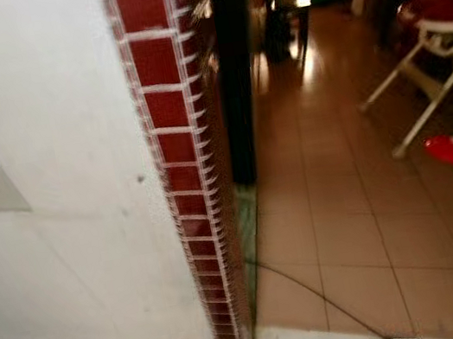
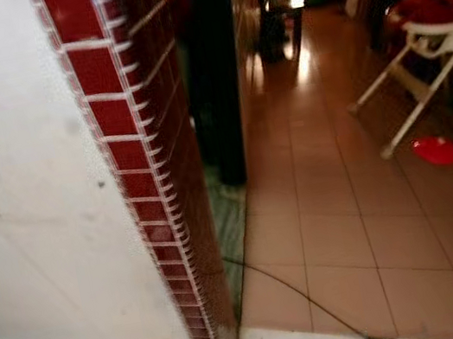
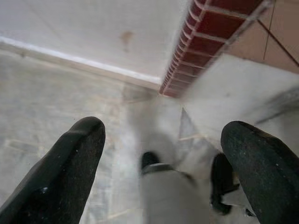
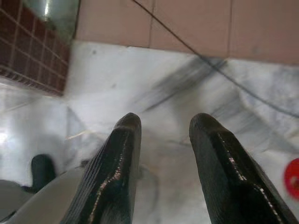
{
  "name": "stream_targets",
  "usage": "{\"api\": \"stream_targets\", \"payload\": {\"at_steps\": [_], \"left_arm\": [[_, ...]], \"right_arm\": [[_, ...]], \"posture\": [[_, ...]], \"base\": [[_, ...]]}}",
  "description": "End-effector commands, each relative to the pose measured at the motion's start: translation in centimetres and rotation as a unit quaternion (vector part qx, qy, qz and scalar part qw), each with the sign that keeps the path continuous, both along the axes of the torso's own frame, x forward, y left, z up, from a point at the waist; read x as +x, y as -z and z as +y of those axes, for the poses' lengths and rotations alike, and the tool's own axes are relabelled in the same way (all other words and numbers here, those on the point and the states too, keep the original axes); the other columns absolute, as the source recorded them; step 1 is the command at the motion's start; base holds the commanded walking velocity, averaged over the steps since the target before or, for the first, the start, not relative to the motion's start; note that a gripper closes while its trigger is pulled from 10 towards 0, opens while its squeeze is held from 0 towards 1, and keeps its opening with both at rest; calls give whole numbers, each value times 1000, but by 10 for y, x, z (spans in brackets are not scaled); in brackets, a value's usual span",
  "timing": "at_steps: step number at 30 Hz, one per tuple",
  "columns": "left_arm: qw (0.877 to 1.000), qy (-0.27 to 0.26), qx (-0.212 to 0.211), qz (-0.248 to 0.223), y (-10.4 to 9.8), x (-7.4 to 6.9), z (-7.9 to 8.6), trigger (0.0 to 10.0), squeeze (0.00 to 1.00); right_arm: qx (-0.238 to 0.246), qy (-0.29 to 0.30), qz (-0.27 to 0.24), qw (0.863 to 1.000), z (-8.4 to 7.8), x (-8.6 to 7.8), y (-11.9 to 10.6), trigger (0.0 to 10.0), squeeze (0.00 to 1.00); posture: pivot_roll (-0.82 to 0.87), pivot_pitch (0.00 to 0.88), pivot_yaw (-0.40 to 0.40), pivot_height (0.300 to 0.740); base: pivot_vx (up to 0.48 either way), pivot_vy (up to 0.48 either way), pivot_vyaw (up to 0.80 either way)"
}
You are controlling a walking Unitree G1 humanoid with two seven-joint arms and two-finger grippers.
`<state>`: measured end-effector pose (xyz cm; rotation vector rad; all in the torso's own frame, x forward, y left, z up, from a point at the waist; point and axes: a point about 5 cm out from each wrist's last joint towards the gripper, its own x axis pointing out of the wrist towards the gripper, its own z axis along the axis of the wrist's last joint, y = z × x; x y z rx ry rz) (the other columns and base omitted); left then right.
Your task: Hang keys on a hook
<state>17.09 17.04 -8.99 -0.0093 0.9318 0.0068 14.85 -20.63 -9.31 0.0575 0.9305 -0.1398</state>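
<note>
Step in hand, as I judge it: search and approach; I see keys on a hook only partly, at the far left edge, so their look goes unrecorded.
Left gripper point(image 3: 163, 158): jaws wide apart, empty, over pale floor point(image 3: 56, 107).
Right gripper point(image 4: 161, 140): jaws parted, empty.
Ahead: white wall point(image 1: 43, 123), red-tiled wall edge point(image 1: 178, 143), tiled corridor point(image 1: 346, 201).
Next: I must get a clearer view of both items.

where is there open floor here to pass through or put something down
The terracotta tile floor is bare between the red-tiled wall corner and the white chair frame, crossed by a thin black cable. Beyond it, the far room end is crowded. A red disc lies beside the chair.
</note>
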Motion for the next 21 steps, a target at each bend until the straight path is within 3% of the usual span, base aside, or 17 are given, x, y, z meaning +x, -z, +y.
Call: {"api": "stream_targets", "payload": {"at_steps": [1,21], "left_arm": [[1000,-2,15,12,2,-5,11,10000,0],[1000,-13,9,14,2,-6,10,10000,0]], "right_arm": [[16,1,6,1000,9,-2,3,10000,0],[14,2,12,1000,9,-4,4,10000,0]], "posture": [[-14,0,-9,740],[-16,0,-11,740]], "base": [[0,0,0],[0,0,0]]}}
